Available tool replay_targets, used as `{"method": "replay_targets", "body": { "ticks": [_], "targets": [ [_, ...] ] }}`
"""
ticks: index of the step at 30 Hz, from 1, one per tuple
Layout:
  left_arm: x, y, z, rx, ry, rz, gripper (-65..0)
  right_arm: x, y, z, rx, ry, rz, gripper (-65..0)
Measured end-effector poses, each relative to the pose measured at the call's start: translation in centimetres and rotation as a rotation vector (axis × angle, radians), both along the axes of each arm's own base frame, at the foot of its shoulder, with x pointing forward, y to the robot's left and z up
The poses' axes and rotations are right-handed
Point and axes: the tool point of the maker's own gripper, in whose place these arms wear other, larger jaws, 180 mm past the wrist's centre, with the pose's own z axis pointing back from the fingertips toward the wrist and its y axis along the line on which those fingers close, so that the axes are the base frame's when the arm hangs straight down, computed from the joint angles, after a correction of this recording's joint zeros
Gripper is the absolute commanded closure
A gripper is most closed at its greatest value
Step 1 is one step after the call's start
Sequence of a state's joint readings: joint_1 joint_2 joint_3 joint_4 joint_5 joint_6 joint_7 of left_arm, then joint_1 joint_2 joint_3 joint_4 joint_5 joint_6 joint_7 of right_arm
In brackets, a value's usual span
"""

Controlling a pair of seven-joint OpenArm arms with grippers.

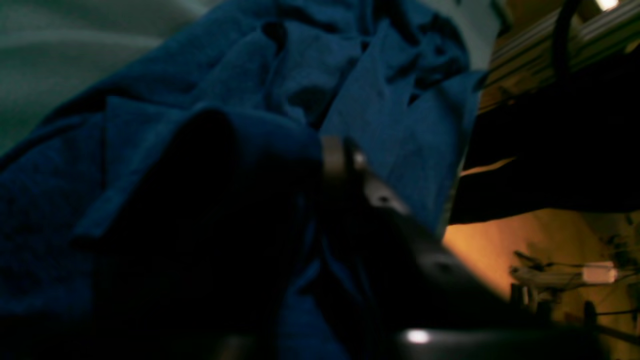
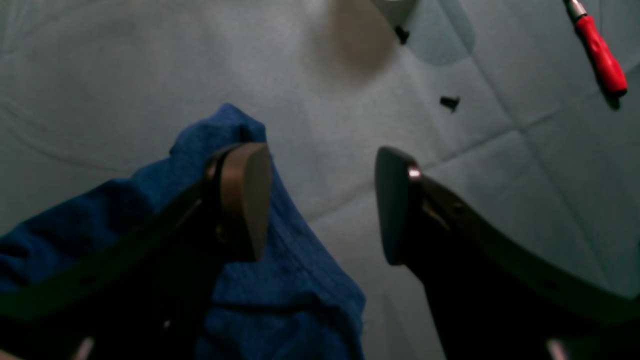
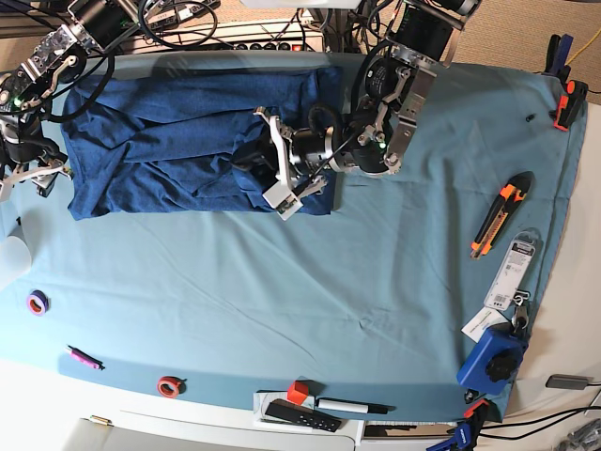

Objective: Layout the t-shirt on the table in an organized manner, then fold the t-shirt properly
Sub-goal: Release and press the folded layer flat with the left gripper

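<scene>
Laying out unfinished: t-shirt (image 3: 188, 141) bunched, unfolded; left gripper (image 3: 282, 169) pinching its cloth, right gripper (image 2: 322, 205) wide, empty.

This is a robotics lab or workshop. A bench (image 3: 282, 319) draped in light teal cloth is held by clamps (image 3: 567, 94) at its right corners. Tools lie along the right side: an orange utility knife (image 3: 499, 215) and a blue tape dispenser (image 3: 492, 356). Tape rolls (image 3: 37, 302), a marker (image 3: 351, 406) and a remote (image 3: 300, 415) sit near the front edge. Bundled cables (image 3: 169, 19) and a power strip (image 3: 272, 44) crowd the far side.
</scene>
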State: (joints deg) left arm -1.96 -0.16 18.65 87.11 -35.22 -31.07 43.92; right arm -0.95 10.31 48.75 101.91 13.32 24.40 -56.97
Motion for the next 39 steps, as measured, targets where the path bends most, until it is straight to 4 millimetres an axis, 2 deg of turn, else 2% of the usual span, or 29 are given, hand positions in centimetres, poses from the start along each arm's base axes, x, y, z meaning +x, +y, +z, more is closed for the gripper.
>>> {"method": "replay_targets", "body": {
  "ticks": [1, 2, 8, 12, 15, 20, 25, 29, 31, 32, 34, 36, 39],
  "targets": [
    [0.1, 0.0, 0.2, -0.009, -0.003, 0.004, -27.7, 0.0, 0.0, 0.0, 0.001, 0.000, 0.000, -32.8],
    [0.2, -0.1, 0.3, -0.016, -0.006, 0.009, -28.5, 0.0, 0.0, 0.0, 0.000, -0.001, 0.000, -32.8],
    [0.5, -0.7, 1.2, -0.057, -0.021, 0.024, -28.4, 0.0, 0.0, 0.0, 0.001, 0.000, 0.000, -32.8],
    [-1.0, -2.3, 1.3, -0.058, -0.031, -0.038, -28.4, 0.0, 0.0, 0.0, 0.001, 0.000, 0.000, -32.8],
    [-2.4, -3.8, 0.8, -0.006, -0.077, -0.094, -28.4, 0.0, 0.1, -0.1, 0.002, 0.000, 0.000, -32.8],
    [-3.6, -6.3, 1.2, 0.025, -0.157, -0.143, -28.4, 0.0, 0.1, -0.1, 0.003, 0.001, 0.000, -32.8],
    [-3.5, -7.2, 2.3, 0.022, -0.207, -0.194, -28.4, 0.0, 0.1, -0.1, 0.003, 0.001, 0.000, -32.8],
    [-3.0, -7.7, 4.8, -0.057, -0.258, -0.254, -28.4, 0.0, 0.1, -0.1, 0.002, 0.000, 0.000, -32.8],
    [-2.4, -7.5, 5.7, -0.074, -0.284, -0.273, -25.9, 0.0, 0.1, -0.1, 0.002, 0.000, 0.000, -32.8],
    [-1.9, -7.1, 5.8, -0.061, -0.292, -0.275, -20.2, 0.0, 0.1, -0.1, 0.002, 0.000, 0.000, -32.8],
    [-0.8, -5.8, 6.0, -0.046, -0.287, -0.257, -2.4, 0.0, 0.1, -0.1, 0.002, 0.000, 0.000, -32.8],
    [0.7, -4.1, 6.1, -0.031, -0.250, -0.215, 0.0, 0.0, 0.1, -0.1, 0.003, 0.000, 0.000, -32.8],
    [3.2, -0.8, 4.7, 0.053, -0.196, -0.128, 0.0, 0.0, 0.1, -0.1, 0.003, -0.001, 0.000, -32.8]
  ]
}}
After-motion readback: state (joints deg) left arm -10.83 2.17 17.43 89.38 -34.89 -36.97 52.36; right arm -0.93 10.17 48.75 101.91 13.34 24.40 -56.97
